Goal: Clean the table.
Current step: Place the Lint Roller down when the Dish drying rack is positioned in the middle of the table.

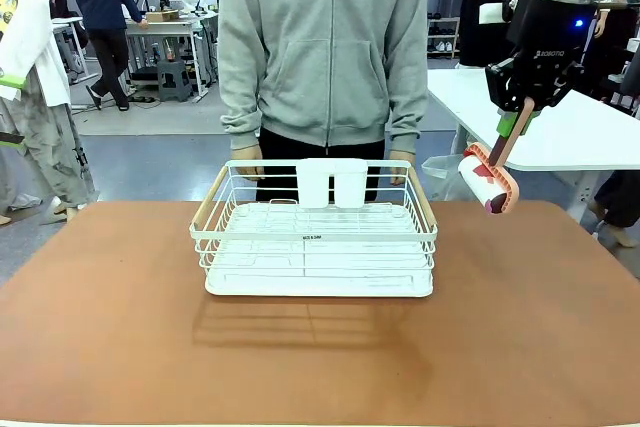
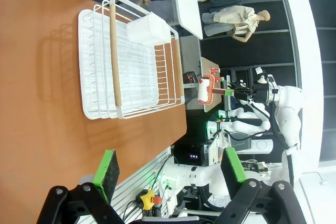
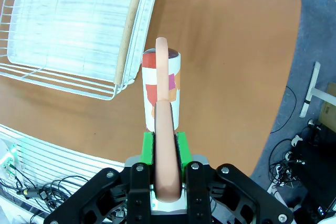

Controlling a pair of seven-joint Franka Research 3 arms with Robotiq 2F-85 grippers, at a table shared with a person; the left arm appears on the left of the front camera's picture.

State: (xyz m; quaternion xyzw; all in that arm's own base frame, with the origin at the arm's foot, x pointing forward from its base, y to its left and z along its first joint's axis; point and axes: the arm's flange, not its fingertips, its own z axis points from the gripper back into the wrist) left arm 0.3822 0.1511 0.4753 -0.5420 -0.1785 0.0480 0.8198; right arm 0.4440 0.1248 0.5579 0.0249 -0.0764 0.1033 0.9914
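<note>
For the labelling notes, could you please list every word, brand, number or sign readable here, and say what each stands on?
"ROBOTIQ": white print on the black body of the right hand, front view; small, only just legible.
A small dark label on the front rim of the white dish rack: too small to read.
The roller shows coloured patches, no readable text.

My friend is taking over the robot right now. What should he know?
Right gripper: shut on the lint roller's handle, holding it in the air above the table's right near part.
Left gripper: open, holding nothing, off the table's near side.
Person: standing at the far side, hands on the white dish rack, which sits mid-table.
Done: roller picked up.
Left: roller is not on the tabletop yet; rolling seems still to do, and the rack covers the middle.
</note>
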